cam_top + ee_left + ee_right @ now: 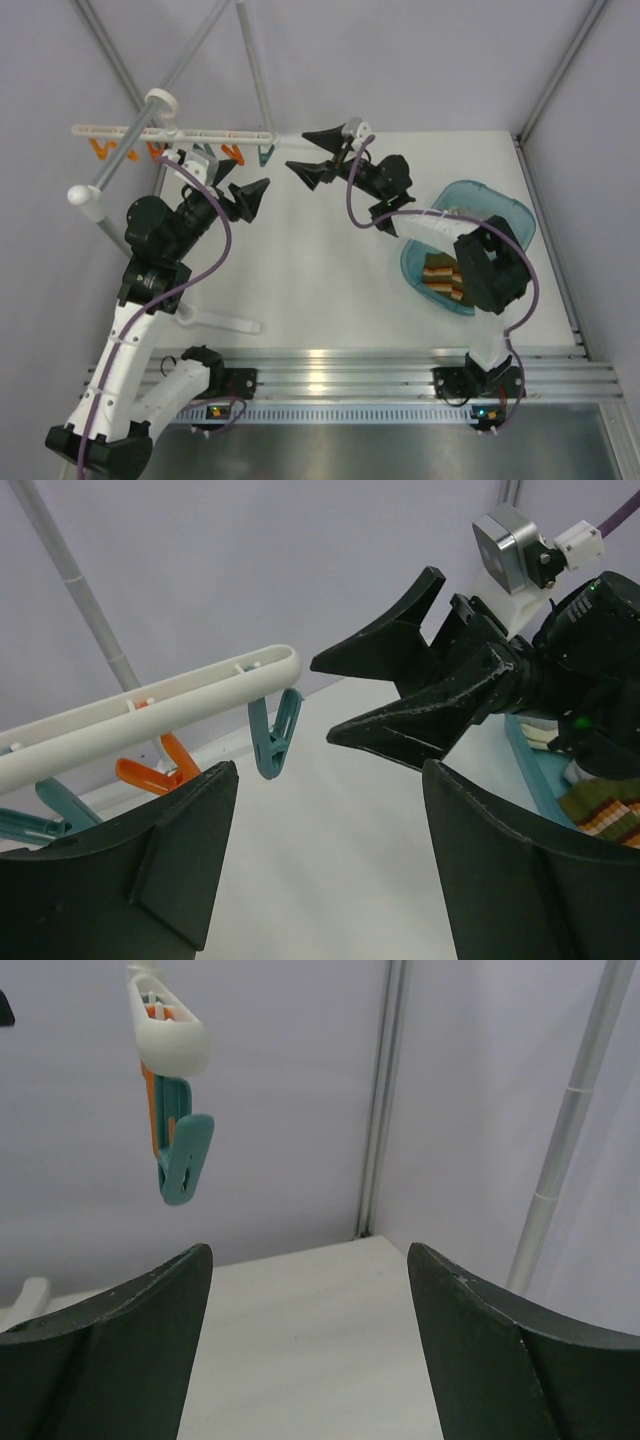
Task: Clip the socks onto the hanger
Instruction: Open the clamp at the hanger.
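Observation:
The socks, olive-brown with orange and cream stripes, lie in the teal bin at the right; one shows in the left wrist view. The hanger is a white bar at the back left with orange clips and a teal clip at its right end. My left gripper is open and empty, just below and in front of the teal clip. My right gripper is open and empty, right of the bar's end, facing the teal clip.
A thick grey-white pole with round end caps crosses the hanger at the far left. A white cylinder lies near the table's front left. Frame poles rise at the back corners. The two grippers face each other closely.

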`<action>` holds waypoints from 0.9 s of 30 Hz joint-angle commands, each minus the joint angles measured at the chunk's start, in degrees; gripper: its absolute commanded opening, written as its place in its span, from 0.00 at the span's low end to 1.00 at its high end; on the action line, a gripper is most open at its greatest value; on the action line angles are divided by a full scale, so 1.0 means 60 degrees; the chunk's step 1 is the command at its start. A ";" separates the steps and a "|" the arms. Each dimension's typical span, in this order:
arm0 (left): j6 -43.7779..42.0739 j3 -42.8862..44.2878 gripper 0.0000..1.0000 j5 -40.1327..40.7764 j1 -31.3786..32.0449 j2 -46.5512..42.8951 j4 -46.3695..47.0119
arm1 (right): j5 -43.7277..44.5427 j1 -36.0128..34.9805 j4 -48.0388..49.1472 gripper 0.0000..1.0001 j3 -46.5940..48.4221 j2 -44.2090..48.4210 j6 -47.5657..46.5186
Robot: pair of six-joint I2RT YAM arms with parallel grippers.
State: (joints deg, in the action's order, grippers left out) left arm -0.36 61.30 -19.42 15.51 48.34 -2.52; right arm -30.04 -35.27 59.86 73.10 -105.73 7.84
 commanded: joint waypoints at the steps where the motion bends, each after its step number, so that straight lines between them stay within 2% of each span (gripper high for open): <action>1: -0.0291 -0.0358 0.79 0.0438 0.0067 -0.0307 0.0787 | -0.0338 -0.0420 0.1669 0.78 0.1116 -0.0963 0.0626; 7: -0.0452 -0.0402 0.81 0.0629 0.0081 -0.0322 0.0465 | -0.0910 -0.0816 0.2519 0.78 0.1644 -0.1800 0.1052; 16: -0.1478 -0.0988 0.81 0.0731 0.0111 -0.0527 0.0465 | -0.0501 -0.1051 0.2827 0.78 0.2581 -0.2489 0.1345; 27: -0.1331 -0.0900 0.82 0.1303 0.0155 -0.0439 0.0655 | -0.0676 -0.1226 0.2666 0.66 0.2948 -0.2797 0.1345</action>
State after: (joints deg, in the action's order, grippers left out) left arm -8.16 55.24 -12.64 16.12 46.26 -2.55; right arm -33.12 -41.10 71.77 88.29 -121.62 15.64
